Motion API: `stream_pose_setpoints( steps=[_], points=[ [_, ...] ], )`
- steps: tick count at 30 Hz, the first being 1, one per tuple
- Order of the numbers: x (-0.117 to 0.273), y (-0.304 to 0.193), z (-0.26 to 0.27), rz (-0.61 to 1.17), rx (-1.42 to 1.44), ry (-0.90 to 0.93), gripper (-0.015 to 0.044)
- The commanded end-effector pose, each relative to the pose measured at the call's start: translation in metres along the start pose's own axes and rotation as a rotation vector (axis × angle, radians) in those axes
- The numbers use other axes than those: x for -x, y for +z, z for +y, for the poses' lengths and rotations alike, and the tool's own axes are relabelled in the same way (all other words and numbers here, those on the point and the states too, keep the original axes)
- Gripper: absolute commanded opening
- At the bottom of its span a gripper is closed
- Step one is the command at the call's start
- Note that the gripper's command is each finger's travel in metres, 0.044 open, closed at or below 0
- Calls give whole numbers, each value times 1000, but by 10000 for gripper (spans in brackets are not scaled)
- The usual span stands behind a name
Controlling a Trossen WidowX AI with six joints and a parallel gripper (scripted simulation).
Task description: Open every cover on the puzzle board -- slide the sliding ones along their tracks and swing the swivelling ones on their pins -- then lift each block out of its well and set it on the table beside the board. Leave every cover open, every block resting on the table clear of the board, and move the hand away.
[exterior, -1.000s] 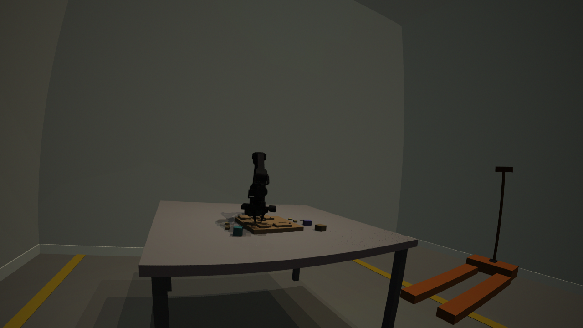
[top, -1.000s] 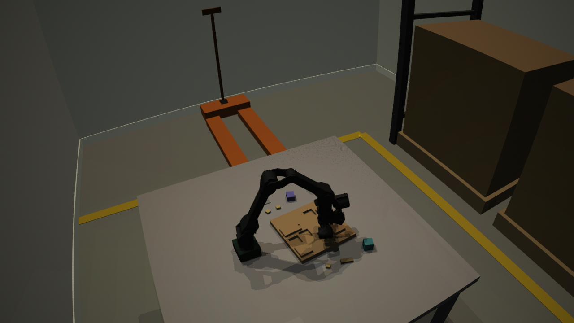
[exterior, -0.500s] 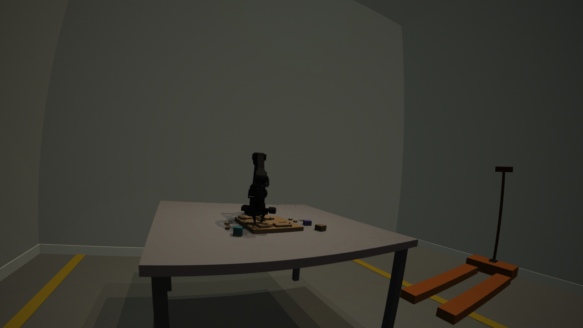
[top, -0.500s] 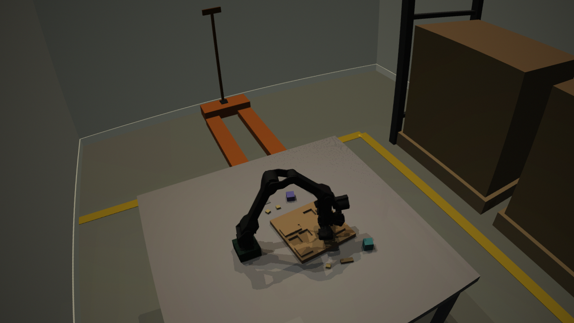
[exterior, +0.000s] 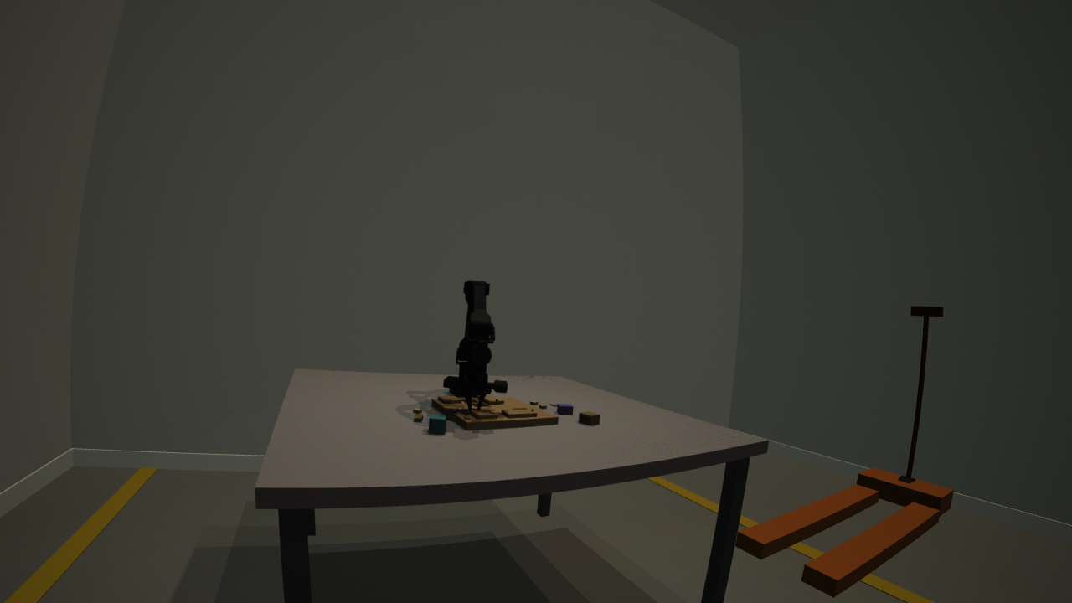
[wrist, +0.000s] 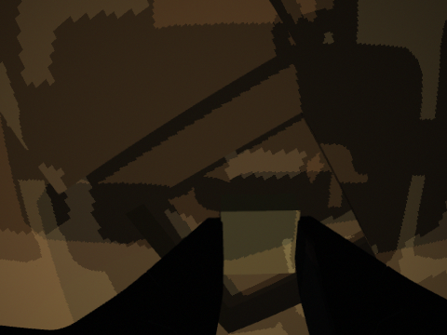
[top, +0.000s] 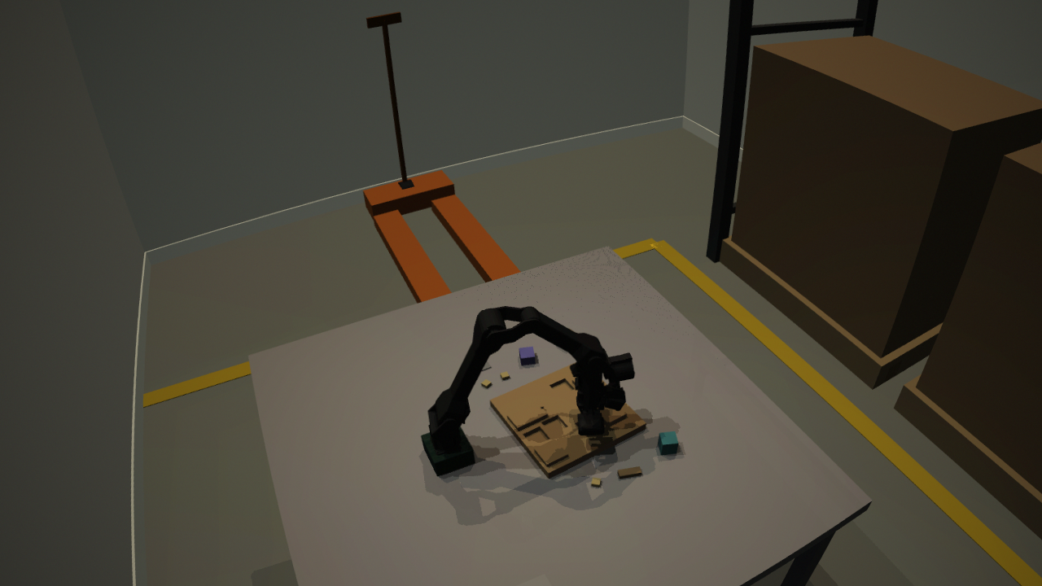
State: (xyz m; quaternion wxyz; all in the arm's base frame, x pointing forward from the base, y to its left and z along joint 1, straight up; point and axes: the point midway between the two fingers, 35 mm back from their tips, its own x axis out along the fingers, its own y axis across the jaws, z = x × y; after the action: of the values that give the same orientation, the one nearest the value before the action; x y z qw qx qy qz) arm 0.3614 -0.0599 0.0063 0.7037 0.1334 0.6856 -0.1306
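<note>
My gripper is shut on a yellowish block at a well of the wooden puzzle board. Whether the block is raised at all I cannot tell. In the top view the hand hides the block and that part of the board. Raised flat covers lie on the board, one near its far-right corner in the exterior view. A purple block, a teal block and a brownish block rest on the table, off the board.
A flat brown piece and a small yellow piece lie near the board on the table. Two more small yellow pieces lie between the board and the arm. Shadows darken the board under the hand.
</note>
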Motion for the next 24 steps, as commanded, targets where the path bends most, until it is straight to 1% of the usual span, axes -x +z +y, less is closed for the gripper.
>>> stream_pose_setpoints(
  steps=[1,24],
  points=[
    [6,1,0,-4,1,1,80],
    [35,1,0,-2,4,1,80]
  ],
)
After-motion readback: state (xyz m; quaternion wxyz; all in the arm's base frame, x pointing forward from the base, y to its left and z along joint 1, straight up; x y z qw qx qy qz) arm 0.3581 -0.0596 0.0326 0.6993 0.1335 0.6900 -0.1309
